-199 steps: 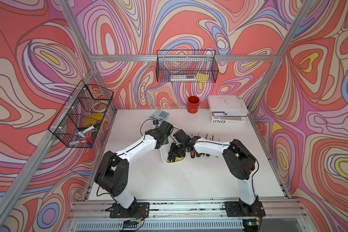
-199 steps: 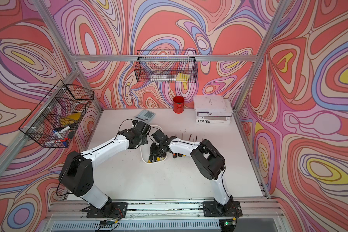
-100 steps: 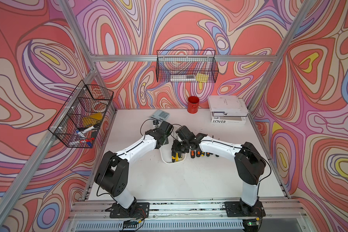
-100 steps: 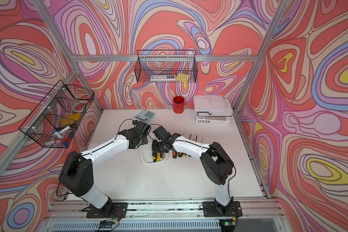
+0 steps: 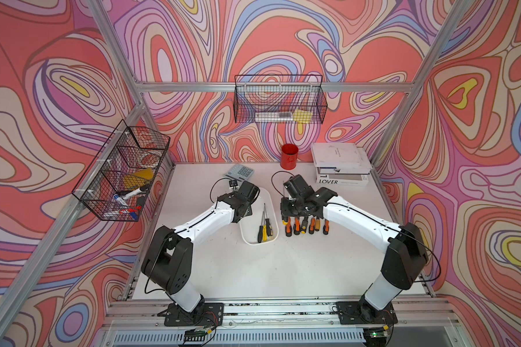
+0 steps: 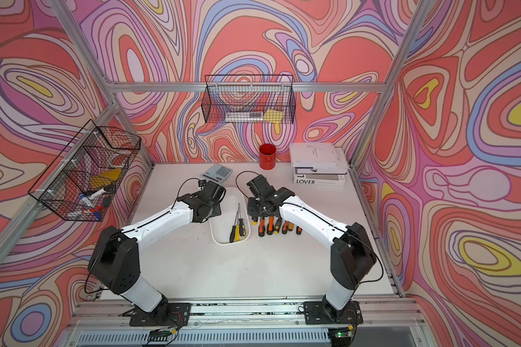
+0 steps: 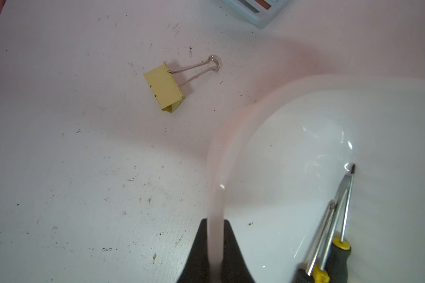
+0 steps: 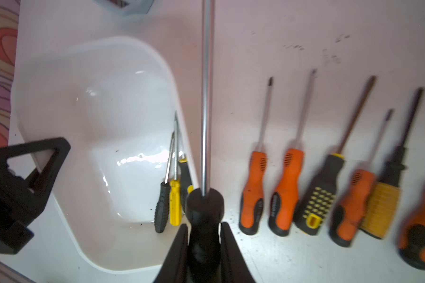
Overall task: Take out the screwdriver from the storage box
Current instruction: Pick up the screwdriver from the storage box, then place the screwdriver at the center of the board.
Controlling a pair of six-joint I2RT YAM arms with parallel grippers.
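Swirled red, pink and lilac walls close in a white worktop (image 5: 253, 270). The storage box (image 5: 267, 198) lies near its middle, its long sides running from the back edge toward the front edge. The left gripper (image 7: 215, 221) is clamped on the box's rim (image 7: 215, 191), one finger inside the wall and one outside. Three screwdrivers (image 8: 174, 196) lie together in the box against the wall nearer the right edge.

The right gripper (image 8: 204, 224) is closed on the black handle of a long-shafted screwdriver (image 8: 206, 98). This tool hangs over the narrow strip between the box wall and the row of screwdrivers (image 8: 317, 196) laid out on the worktop. The handle is still well above the surface.

The step in hand looks like setting this tool down as the next one in the row. The open space is at the right end of the row, and the shaft should line up with its neighbours, pointing toward the back edge. The handle should come down to the right of the last orange handle. The jaws should part only once the handle rests flat, since a round handle let go early is likely to roll. The left clamp on the rim should hold the box steady if it gets brushed.
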